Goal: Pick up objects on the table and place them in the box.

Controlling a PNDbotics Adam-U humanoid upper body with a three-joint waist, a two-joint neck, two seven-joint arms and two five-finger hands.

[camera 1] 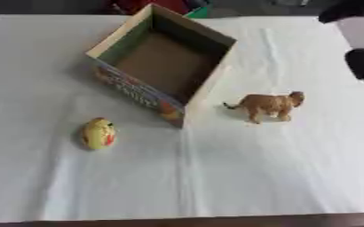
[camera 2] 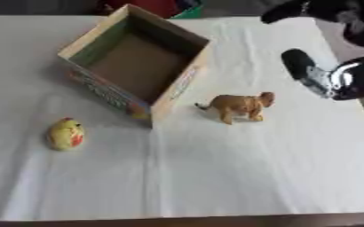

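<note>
Cardboard box (camera 1: 163,66) between yellow toy (camera 1: 98,133), lion (camera 1: 269,105).

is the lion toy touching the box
Apart. The left eye view shows a strip of white cloth between the lion toy and the box.

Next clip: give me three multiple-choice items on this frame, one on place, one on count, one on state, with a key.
1. Where is the lion?
A. in the box
B. on the table, right of the box
C. beside the egg

2. How many toys lie outside the box?
A. one
B. two
C. three

3. What is in the box?
A. nothing
B. the egg
C. the lion

Key: 1 B, it stands on the cloth by the box's right wall. 2 B, the lion and the yellow egg. 3 A, only its bare brown floor shows.
</note>
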